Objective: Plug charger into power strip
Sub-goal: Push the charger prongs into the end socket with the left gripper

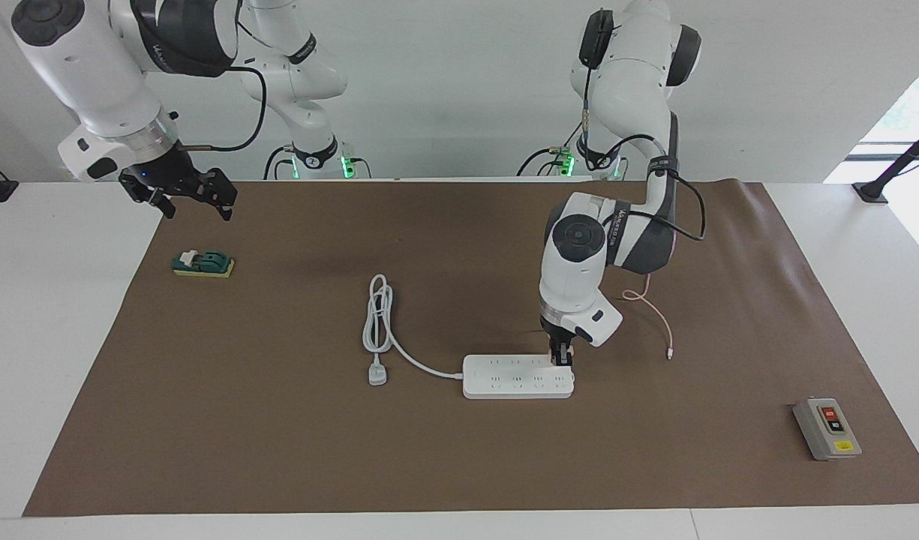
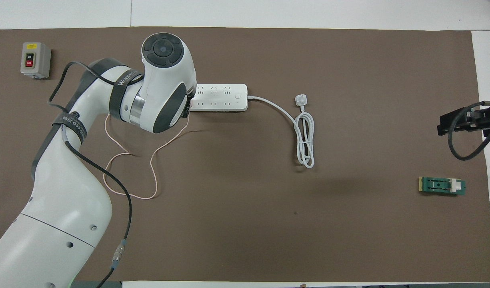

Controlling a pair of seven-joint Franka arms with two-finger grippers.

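The white power strip [image 1: 515,377] [image 2: 221,97] lies flat mid-mat, its thick cord [image 1: 376,315] coiled toward the right arm's end. My left gripper [image 1: 561,358] points straight down onto the strip's end toward the left arm and is shut on the charger. The fingers hide most of the pink cube, and the wrist covers it in the overhead view. The charger's thin pink cable [image 1: 660,319] [image 2: 153,160] trails loosely over the mat to a white tip [image 1: 670,352]. My right gripper [image 1: 198,210] [image 2: 457,120] hangs open over the mat's edge at the right arm's end and waits.
A green and yellow block [image 1: 203,263] [image 2: 442,186] lies under the right gripper's area. A grey switch box [image 1: 827,428] [image 2: 35,60] with a red switch and a yellow label sits at the left arm's end, farther from the robots than the strip. The cord's white plug [image 1: 377,373] rests beside its coil.
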